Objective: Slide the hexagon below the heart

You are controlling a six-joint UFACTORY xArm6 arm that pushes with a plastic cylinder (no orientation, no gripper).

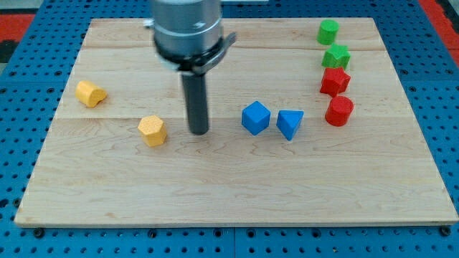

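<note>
While my tip point(199, 132) rests on the counter point(287, 186), the yellow hexagon point(152, 130) lies just beside it at the view's left, no pincer in view.

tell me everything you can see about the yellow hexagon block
The yellow hexagon block is small, matte, orange-yellow and chunky, with a flat faceted top, lying flat on the wooden board left of centre. Nothing touches it: my tip stands just to its right with a narrow gap, and the yellow heart lies apart towards the upper left.
</note>
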